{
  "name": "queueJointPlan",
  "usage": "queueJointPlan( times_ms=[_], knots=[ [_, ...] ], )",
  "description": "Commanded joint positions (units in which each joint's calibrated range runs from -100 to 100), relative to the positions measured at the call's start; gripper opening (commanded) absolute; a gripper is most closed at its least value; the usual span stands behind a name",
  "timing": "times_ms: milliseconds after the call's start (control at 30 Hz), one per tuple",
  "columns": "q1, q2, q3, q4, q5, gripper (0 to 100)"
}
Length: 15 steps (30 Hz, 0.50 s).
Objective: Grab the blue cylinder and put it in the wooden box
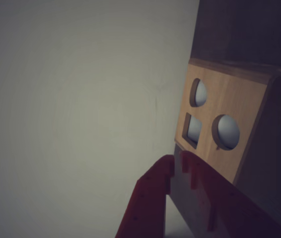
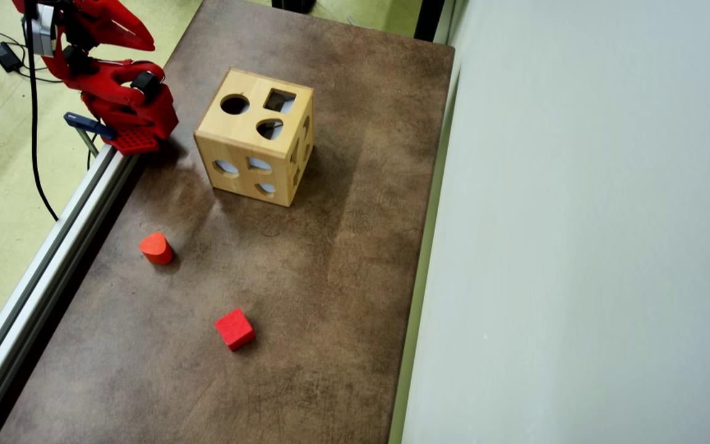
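Arm (image 2: pixel 114 92) sits folded at your counter (image 2: pixel 342 259) edge, end effector (image 1: pixel 176 163) nearly clenched, grasping nothing; no cylinder shows, so it may already be inside the box (image 2: pixel 255 145).

So the red arm (image 2: pixel 111 92) is folded up tight at the top-left corner of the overhead view, base sitting right at the edge of the tabletop (image 2: pixel 306 277). Upper links are bunched over the base, nothing stretched out. In the wrist view the claw (image 1: pixel 176 163) comes in from the bottom edge, tips nearly touching with only a thin sliver between them, and it's holding nothing.
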Motion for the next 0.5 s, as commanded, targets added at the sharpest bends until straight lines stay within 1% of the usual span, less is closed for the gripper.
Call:
queueJointPlan(
  times_ms=[0, 467],
  knots=[
    [0.30, 0.18, -0.18, 0.02, 0.00, 3],
    [0.30, 0.18, -0.18, 0.02, 0.00, 3]
  ],
)
